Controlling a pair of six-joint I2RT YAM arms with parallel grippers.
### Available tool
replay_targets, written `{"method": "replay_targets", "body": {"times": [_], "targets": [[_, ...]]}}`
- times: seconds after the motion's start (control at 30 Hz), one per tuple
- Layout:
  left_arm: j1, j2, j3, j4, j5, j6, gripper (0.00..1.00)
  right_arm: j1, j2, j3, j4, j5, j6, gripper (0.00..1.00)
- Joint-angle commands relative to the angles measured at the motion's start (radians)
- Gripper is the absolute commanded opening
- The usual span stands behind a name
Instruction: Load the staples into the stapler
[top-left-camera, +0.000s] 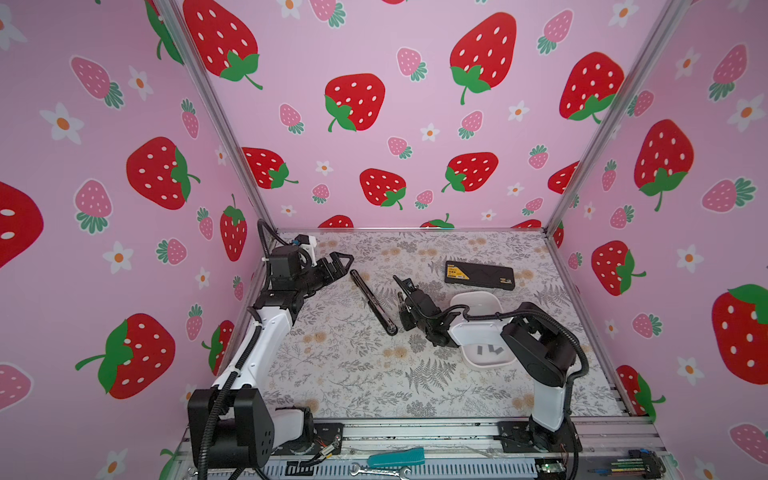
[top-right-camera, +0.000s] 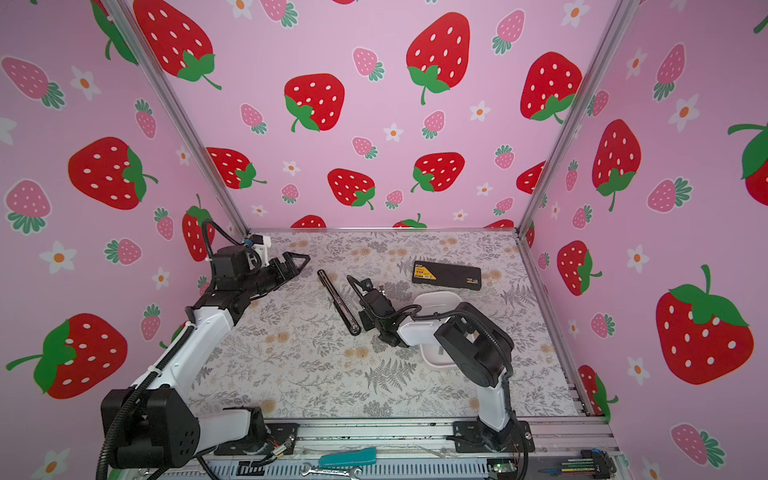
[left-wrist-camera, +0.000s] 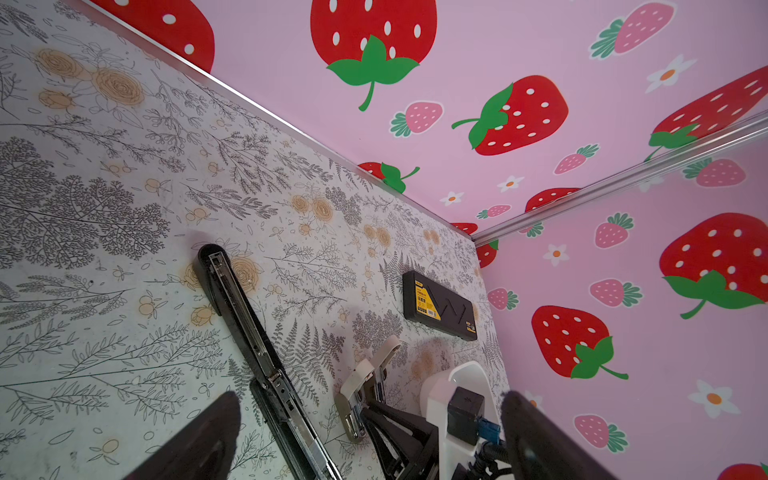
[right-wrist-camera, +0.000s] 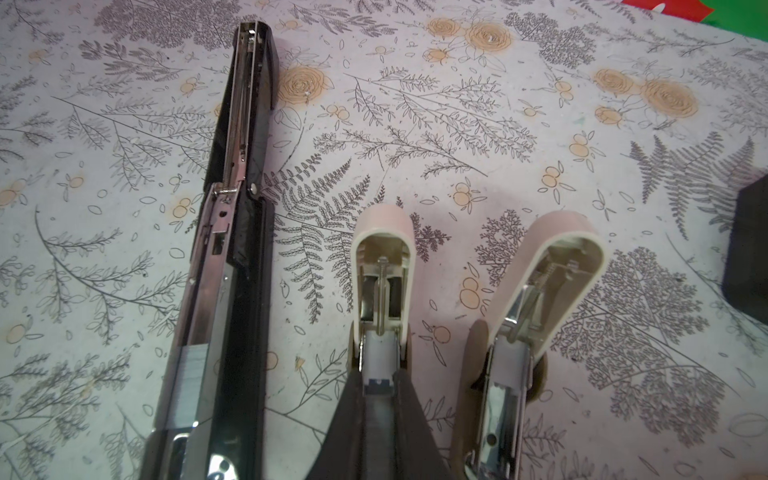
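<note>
A floral-papered table (top-left-camera: 353, 374) sits inside pink walls printed with strawberries. Two black-and-white robot arms reach in from the near edge. The left gripper (top-left-camera: 343, 264) hovers near the back left with its jaws spread wide, holding nothing. The right gripper (right-wrist-camera: 378, 386) is low over mid-table with its jaws pressed together. It appears to pinch a grey staple strip (right-wrist-camera: 377, 415) and point it into the open magazine of a small beige stapler (right-wrist-camera: 382, 232).

Just beside that stapler on one side lies a long black stapler (top-left-camera: 372, 301), folded out flat, with a row of staples (right-wrist-camera: 192, 365) in its channel. On the other side is a second beige stapler (right-wrist-camera: 561, 249), also open. A white tray (top-left-camera: 486, 365) under the right arm holds the spare staples (top-left-camera: 489, 350), and a black box (top-left-camera: 480, 275) lies toward the back.

To my eye the strips will be light and stiff along their length, yet brittle, likely to snap if bent or squeezed hard. Smooth metal slips easily, so I would pinch across the two long sides near the middle, keeping the strip level. Each looks like a short, dull-grey rectangular bar, tiny beside any stapler.
</note>
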Motion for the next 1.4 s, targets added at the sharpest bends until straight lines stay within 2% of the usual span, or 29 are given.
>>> {"method": "replay_targets", "body": {"times": [0.0,1.0,1.37], "targets": [[0.0,-0.001,0.029,0.018,0.015,0.002,0.99,0.003,0.024,0.029,0.0,0.008,-0.01,0.08],[0.001,0.0,0.03,0.016,0.016,0.003,0.99,0.0,0.064,0.047,-0.008,0.012,-0.01,0.08],[0.001,0.003,0.03,0.016,0.015,0.003,0.99,0.009,0.026,-0.014,0.006,0.026,0.013,0.08]]}}
